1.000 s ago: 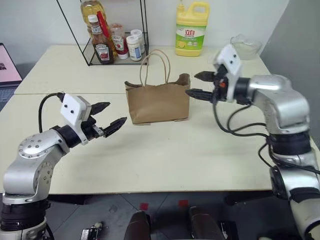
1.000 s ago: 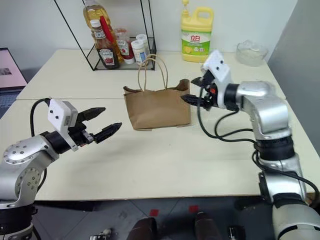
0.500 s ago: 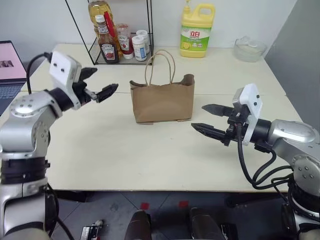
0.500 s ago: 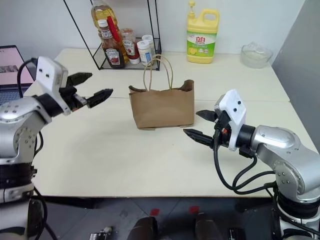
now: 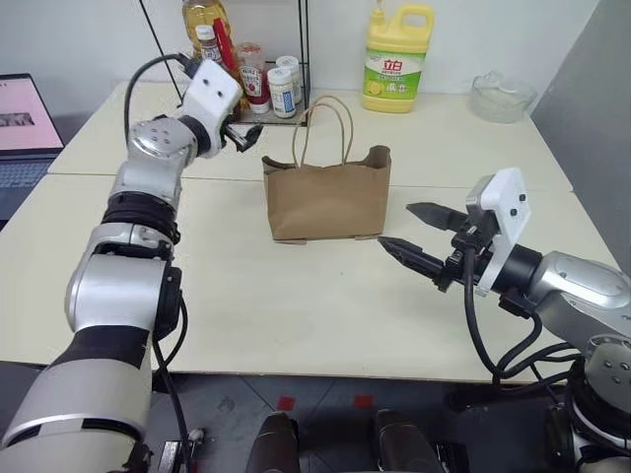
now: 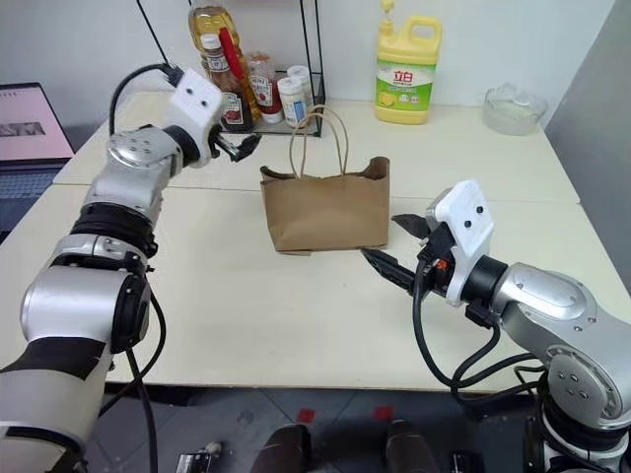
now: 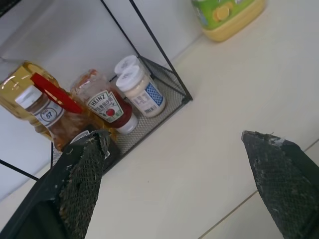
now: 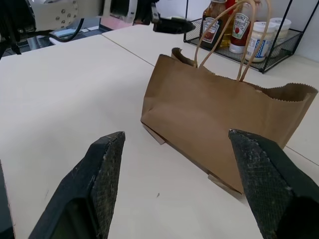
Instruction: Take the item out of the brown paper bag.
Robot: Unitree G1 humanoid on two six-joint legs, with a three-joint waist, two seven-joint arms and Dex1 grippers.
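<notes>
At the table's [image 5: 296, 325] far edge you see a wire rack [image 5: 281, 94] holding sauce bottles, a yellow detergent jug [image 5: 397, 59], a glass bowl [image 5: 501, 97], and 1 laptop [image 5: 25, 123].

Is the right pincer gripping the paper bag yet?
No, the right pincer is open and short of the brown paper bag, with bare table between its fingers and the bag's side.
</notes>
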